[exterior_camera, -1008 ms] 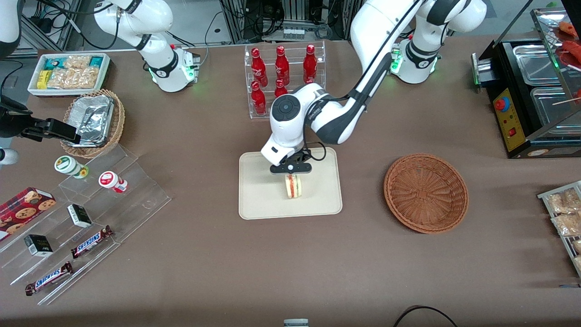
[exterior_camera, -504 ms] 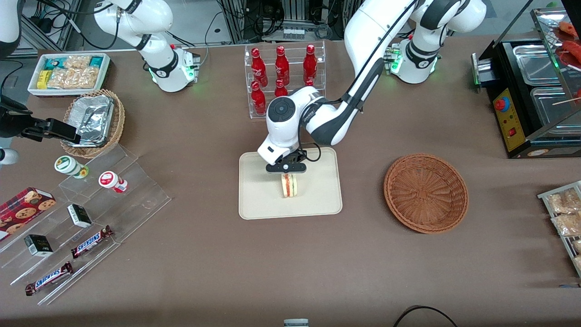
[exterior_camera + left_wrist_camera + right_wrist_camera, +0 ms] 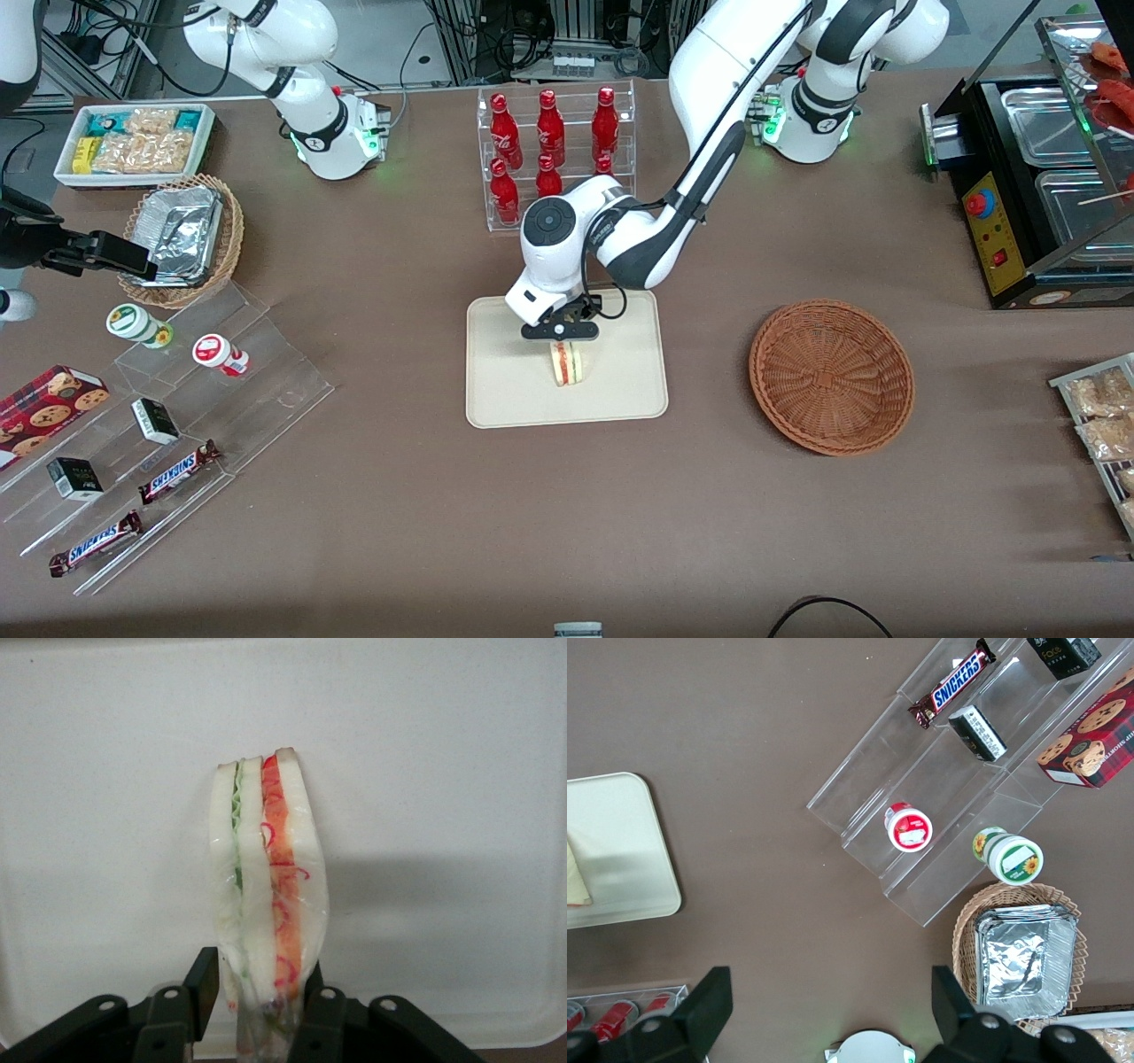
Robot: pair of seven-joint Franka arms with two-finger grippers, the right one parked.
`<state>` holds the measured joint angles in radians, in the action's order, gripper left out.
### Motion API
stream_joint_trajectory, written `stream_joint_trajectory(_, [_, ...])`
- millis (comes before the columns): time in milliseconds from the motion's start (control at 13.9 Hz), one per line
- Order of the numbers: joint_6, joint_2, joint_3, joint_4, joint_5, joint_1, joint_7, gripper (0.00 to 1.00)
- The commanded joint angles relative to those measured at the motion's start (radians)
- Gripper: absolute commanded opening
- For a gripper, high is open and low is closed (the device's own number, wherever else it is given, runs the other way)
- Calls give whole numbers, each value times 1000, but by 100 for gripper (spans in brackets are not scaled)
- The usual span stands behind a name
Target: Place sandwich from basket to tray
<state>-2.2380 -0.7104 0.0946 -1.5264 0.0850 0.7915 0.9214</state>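
The sandwich (image 3: 567, 365), a pale wedge with a red-orange and green filling stripe, stands on edge in the middle of the cream tray (image 3: 505, 390). My left gripper (image 3: 564, 346) is directly above it and opening around the end of the sandwich farther from the front camera. In the left wrist view the black fingers (image 3: 202, 985) sit on either side of the wrapped sandwich (image 3: 266, 868), with the tray floor (image 3: 443, 771) close beneath it. The round reddish-brown basket (image 3: 831, 377) lies empty on the table beside the tray, toward the working arm's end.
A clear rack of red bottles (image 3: 551, 142) stands farther from the front camera than the tray, close to my forearm. A clear stepped shelf (image 3: 177, 416) with candy bars and cups lies toward the parked arm's end. A tan basket with foil containers (image 3: 182, 235) is there too.
My gripper and the sandwich have shifted slightly toward the parked arm's end and sunk a little toward the tray. The arm's elbow has drawn back.
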Motion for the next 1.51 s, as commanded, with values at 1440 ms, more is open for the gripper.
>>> stream_joint_trajectory(1440, [463,657,-53,-179,-10,-402,-329,100])
